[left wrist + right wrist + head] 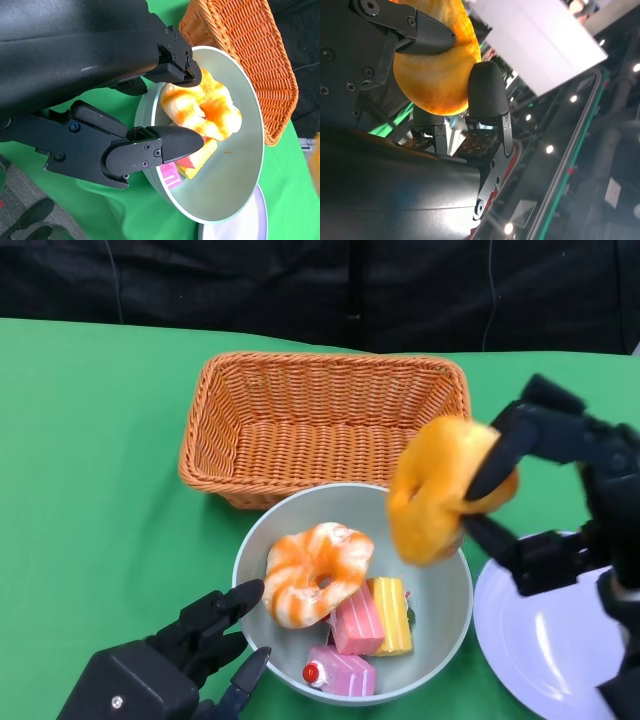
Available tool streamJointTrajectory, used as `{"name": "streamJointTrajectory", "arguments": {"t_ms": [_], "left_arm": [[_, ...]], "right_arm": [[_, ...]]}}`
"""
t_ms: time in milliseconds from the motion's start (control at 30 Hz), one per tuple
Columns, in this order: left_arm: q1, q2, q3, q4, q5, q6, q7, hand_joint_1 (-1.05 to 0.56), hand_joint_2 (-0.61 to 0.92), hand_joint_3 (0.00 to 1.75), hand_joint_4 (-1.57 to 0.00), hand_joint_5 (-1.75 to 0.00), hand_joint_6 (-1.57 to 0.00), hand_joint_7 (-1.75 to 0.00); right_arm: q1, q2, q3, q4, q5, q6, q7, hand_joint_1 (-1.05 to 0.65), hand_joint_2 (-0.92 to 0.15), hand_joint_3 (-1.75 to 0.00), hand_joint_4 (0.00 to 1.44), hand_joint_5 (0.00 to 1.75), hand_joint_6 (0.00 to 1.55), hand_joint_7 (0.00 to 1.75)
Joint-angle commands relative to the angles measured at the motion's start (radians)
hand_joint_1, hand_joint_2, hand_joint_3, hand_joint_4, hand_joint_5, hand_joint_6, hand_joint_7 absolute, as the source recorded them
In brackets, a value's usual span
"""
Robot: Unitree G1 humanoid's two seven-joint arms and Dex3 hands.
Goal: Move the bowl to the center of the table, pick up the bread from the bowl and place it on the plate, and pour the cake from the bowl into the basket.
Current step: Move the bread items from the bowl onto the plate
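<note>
Bread [440,488], pinched by the right hand [555,495] above the bowl [445,625] rim, may slip before reaching the plate [545,640]; left hand [180,660] spread.

Both hands all matte black: left hand [165,665] a boxy shell with one small silver screw on the back, right hand [560,490] angular linked segments. Fingers [487,90] have rounded rubbery pads, screw heads at links.
</note>
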Motion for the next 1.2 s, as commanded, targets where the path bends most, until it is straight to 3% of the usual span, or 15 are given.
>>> {"name": "streamJointTrajectory", "arguments": {"t_ms": [33,233,467,633,700,1000,1033,1067,1100,1200], "left_arm": [[0.002,0.010,0.010,-0.007,-0.002,-0.005,-0.010,-0.64,0.92,0.64,-0.26,-0.47,-0.38,-0.05],[0.003,0.010,0.013,-0.009,-0.004,0.001,-0.011,-0.63,0.92,0.65,-0.24,-0.48,-0.37,-0.04],[0.004,0.011,0.014,-0.009,-0.009,0.002,-0.014,-0.64,0.92,0.65,-0.22,-0.49,-0.37,-0.03],[0.008,0.013,0.018,-0.012,-0.016,0.004,-0.019,-0.63,0.92,0.65,-0.21,-0.49,-0.36,-0.03],[0.009,0.012,0.017,-0.015,-0.016,0.007,-0.018,-0.63,0.92,0.65,-0.21,-0.50,-0.37,-0.03],[0.009,0.012,0.017,-0.017,-0.016,0.009,-0.018,-0.62,0.92,0.65,-0.20,-0.51,-0.37,-0.03],[0.015,0.011,0.015,-0.018,-0.014,0.005,-0.016,-0.62,0.92,0.65,-0.20,-0.51,-0.37,-0.03],[0.020,0.011,0.013,-0.019,-0.013,0.001,-0.014,-0.63,0.92,0.64,-0.19,-0.52,-0.35,-0.01],[0.023,0.011,0.012,-0.019,-0.011,-0.002,-0.013,-0.64,0.92,0.64,-0.19,-0.52,-0.34,-0.01],[0.026,0.011,0.011,-0.021,-0.010,-0.003,-0.013,-0.65,0.92,0.63,-0.19,-0.53,-0.33,-0.01]], "right_arm": [[-0.025,-0.016,-0.061,-0.015,0.011,0.035,-0.001,-0.12,-0.17,-1.72,1.06,1.75,0.91,1.59],[-0.032,-0.044,-0.148,-0.046,-0.076,0.110,-0.028,-0.10,-0.11,-1.75,1.11,1.75,0.92,1.61],[-0.028,-0.104,-0.187,-0.060,-0.198,0.178,-0.033,-0.03,-0.04,-1.75,1.10,1.75,0.93,1.57],[-0.008,-0.152,-0.167,-0.134,-0.379,0.330,-0.009,-0.05,-0.02,-1.75,1.07,1.75,0.92,1.55],[-0.009,-0.175,-0.149,-0.142,-0.438,0.361,-0.002,0.01,0.03,-1.75,1.06,1.75,0.92,1.55],[-0.008,-0.197,-0.122,-0.153,-0.460,0.399,-0.007,0.06,0.07,-1.75,1.07,1.75,0.92,1.55],[-0.015,-0.220,-0.093,-0.135,-0.487,0.447,0.075,0.06,0.07,-1.75,1.07,1.75,0.92,1.55],[-0.021,-0.238,-0.071,-0.123,-0.507,0.485,0.137,0.03,-0.09,-1.51,0.99,1.75,0.86,1.60],[-0.027,-0.250,-0.050,-0.110,-0.523,0.522,0.188,0.02,-0.16,-1.38,0.97,1.75,0.83,1.62],[-0.036,-0.260,-0.020,-0.096,-0.534,0.575,0.233,0.01,-0.28,-1.14,0.94,1.75,0.79,1.66]]}}
